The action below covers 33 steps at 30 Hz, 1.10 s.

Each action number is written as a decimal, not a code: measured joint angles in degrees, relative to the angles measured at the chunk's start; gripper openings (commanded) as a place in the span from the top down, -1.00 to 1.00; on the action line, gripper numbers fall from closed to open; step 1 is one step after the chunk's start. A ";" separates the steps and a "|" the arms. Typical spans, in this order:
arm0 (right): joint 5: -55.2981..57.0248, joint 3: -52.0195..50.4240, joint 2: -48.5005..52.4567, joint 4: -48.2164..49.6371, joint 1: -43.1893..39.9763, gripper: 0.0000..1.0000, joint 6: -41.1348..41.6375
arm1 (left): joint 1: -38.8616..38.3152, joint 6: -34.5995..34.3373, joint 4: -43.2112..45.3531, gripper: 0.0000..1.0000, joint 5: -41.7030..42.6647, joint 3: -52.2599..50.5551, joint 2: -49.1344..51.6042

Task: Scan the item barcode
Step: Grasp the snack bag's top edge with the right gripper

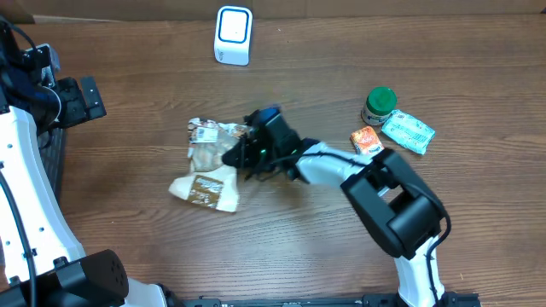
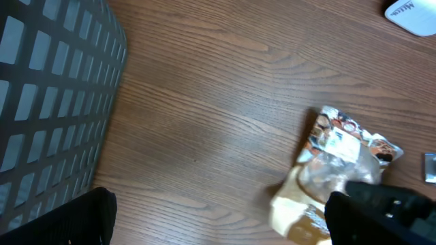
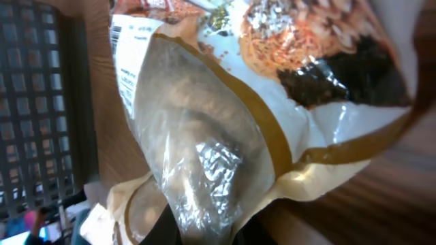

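From overhead, the crinkled clear-and-tan plastic food pouch (image 1: 209,170) lies flat a little left of the middle of the brown wooden counter (image 1: 341,51). The right arm's fingers (image 1: 243,156) reach to its right-hand side. The white rounded barcode scanner (image 1: 233,34) stands near the far edge, well apart from the pouch. A green-lidded jar (image 1: 380,104), a small orange packet (image 1: 365,139) and a mint-green packet (image 1: 408,132) sit together toward the right edge. The left arm's fingers (image 1: 85,98) hang by the left edge, spread wide and empty. The left wrist view shows a black mesh basket (image 2: 48,102) at the left, bare wood, and the pouch (image 2: 340,163) lying on the counter with a black shape over its near end, probably the right arm. The scanner (image 2: 412,12) just shows at the top corner. In the right wrist view the pouch (image 3: 225,122) fills the picture, its clear film gathered down between the dark fingers (image 3: 163,228) at the bottom edge, so they appear clenched on it. A white printed label (image 3: 126,61) is too blurred to read as a barcode. By my judgement the grasp is only just made. Lifting the pouch, carrying it to the scanner and presenting the code all remain.
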 measured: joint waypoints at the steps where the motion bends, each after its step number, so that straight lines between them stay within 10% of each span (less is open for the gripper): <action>1: -1.11 0.76 -0.09 -3.72 -1.01 0.92 -1.73 | 0.00 0.00 0.02 -0.99 0.00 0.00 0.00; 4: -2.95 4.66 -0.87 -15.96 -3.65 0.83 -7.74 | 0.00 0.00 0.02 -0.99 0.02 0.00 0.00; 9: 0.39 12.07 -1.07 -36.09 -5.77 -0.06 -18.71 | 0.00 0.00 0.02 -0.99 0.00 0.00 0.00; 16: 3.08 17.22 -1.07 -44.00 -5.73 -0.57 -25.86 | 0.00 0.00 0.02 -0.99 0.00 0.00 0.00; 33: -2.47 5.40 -1.88 -23.32 -1.51 -0.12 -11.96 | 0.00 0.00 0.04 -0.99 0.00 0.00 0.00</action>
